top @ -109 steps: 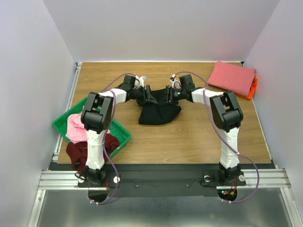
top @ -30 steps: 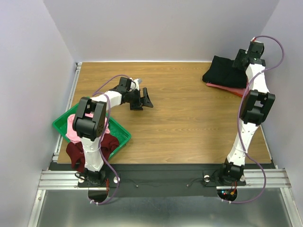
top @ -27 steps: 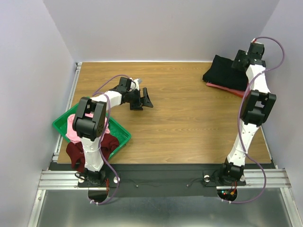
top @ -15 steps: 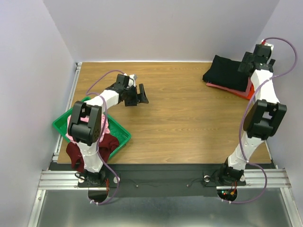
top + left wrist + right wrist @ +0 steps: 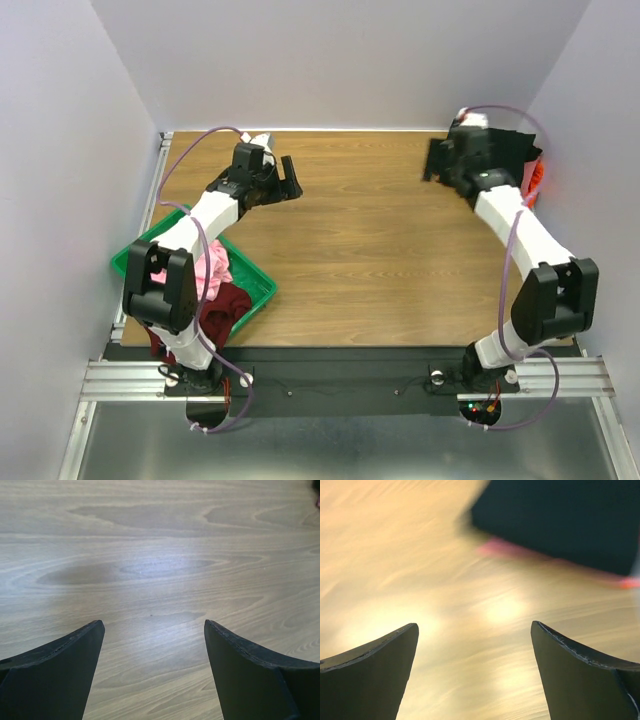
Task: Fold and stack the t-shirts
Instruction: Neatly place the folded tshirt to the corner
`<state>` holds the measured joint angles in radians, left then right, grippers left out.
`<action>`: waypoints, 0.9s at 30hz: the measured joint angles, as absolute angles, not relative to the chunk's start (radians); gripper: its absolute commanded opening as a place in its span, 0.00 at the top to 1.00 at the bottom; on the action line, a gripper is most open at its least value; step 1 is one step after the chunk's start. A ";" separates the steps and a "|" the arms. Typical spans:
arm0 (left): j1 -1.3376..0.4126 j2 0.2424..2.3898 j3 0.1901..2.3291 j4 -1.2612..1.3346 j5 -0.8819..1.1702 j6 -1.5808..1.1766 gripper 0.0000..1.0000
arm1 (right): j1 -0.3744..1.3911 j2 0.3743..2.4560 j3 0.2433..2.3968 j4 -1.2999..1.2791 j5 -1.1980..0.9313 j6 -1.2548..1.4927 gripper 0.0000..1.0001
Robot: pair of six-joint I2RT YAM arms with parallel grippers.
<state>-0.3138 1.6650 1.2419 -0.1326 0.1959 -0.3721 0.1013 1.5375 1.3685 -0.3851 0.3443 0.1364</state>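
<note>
I find the right gripper (image 5: 475, 625) released, jaws wide and empty, hovering over the bare table (image 5: 380, 230) just beside the left edge of the folded black t-shirt (image 5: 555, 520). That shirt lies in the far right corner atop a coral-pink t-shirt (image 5: 502, 549). As far as the arm lets me see, its long axis runs left to right along the back edge. The left gripper (image 5: 152, 625) likewise gapes empty over wood at far left. A light pink t-shirt (image 5: 212, 266) and a maroon t-shirt (image 5: 230, 300) lie crumpled in the green tray (image 5: 258, 278).
</note>
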 measured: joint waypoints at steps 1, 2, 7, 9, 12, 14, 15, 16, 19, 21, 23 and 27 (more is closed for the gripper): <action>-0.316 1.652 1.242 -0.133 0.181 -0.373 0.06 | 0.144 1.539 1.351 -0.385 0.328 0.156 0.00; -0.318 1.640 1.242 -0.133 0.168 -0.373 0.06 | 0.188 1.542 1.322 -0.384 0.306 0.183 0.00; -0.335 1.600 1.242 -0.131 0.126 -0.377 0.06 | 0.339 1.579 1.233 -0.383 0.202 0.302 0.00; -0.342 1.595 1.242 -0.131 0.118 -0.382 0.06 | 0.370 1.583 1.200 -0.377 0.160 0.337 0.00; -0.352 1.593 1.238 -0.120 0.107 -0.390 0.06 | 0.388 1.583 1.161 -0.353 0.105 0.374 0.00; -0.355 1.592 1.236 -0.117 0.103 -0.396 0.06 | 0.390 1.583 1.140 -0.336 0.085 0.390 0.00; -0.359 1.590 1.232 -0.109 0.099 -0.399 0.06 | 0.390 1.583 1.130 -0.327 0.076 0.395 0.00; -0.361 1.588 1.229 -0.105 0.097 -0.400 0.06 | 0.390 1.583 1.122 -0.327 0.068 0.400 0.00; -0.365 1.573 1.216 -0.102 0.087 -0.402 0.06 | 0.390 1.581 1.115 -0.326 0.057 0.403 0.00; -0.366 1.567 1.216 -0.098 0.078 -0.401 0.06 | 0.390 1.578 1.115 -0.319 0.052 0.405 0.00; -0.367 1.560 1.215 -0.097 0.073 -0.401 0.06 | 0.390 1.572 1.115 -0.313 0.046 0.406 0.00; -0.367 1.545 1.206 -0.095 0.063 -0.401 0.06 | 0.390 1.557 1.114 -0.305 0.037 0.409 0.00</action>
<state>-0.3672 1.5448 1.2057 -0.0948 0.0628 -0.4011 0.3901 1.5574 1.1145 -0.3046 0.0372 0.4091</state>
